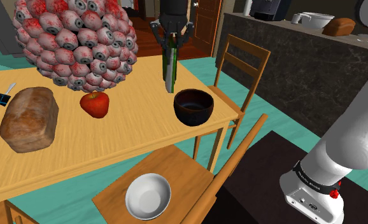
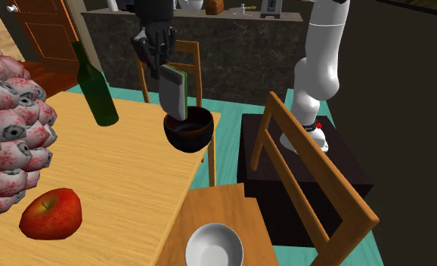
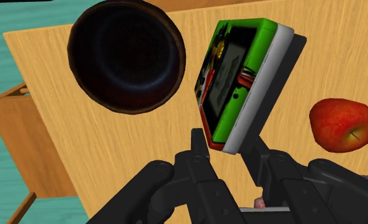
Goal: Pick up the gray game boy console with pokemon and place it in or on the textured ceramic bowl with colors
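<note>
My gripper is shut on the game console, which has a green face, a screen and a grey back. The console hangs lengthwise from the fingers, tilted, above the wooden table. A dark, round bowl stands near the table's corner. In the wrist view the console is beside the bowl, on the side toward the apple, not over its hollow. In the second exterior view its lower end overlaps the bowl's far rim.
A red apple, a bread loaf, a big cluster of eyeballs and a green bottle share the table. A white bowl sits on a chair seat by the table's edge.
</note>
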Controlling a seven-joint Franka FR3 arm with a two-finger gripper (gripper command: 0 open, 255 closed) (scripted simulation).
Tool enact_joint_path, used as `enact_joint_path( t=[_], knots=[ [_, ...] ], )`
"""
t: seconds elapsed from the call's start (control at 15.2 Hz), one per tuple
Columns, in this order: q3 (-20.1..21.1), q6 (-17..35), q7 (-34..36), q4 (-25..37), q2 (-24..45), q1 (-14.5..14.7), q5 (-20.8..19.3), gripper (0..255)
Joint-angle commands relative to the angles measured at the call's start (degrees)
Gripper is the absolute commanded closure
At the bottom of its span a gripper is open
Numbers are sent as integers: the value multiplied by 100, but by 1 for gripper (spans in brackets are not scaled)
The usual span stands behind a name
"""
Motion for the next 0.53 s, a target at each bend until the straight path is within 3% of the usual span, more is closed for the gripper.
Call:
enact_joint_path(
  t=[0.0, 0.46],
  knots=[
    [-142, 29, -355, -289, -350, -213, 222, 255],
    [-756, -82, -1485, -819, -1156, -706, 673, 255]
  ],
)
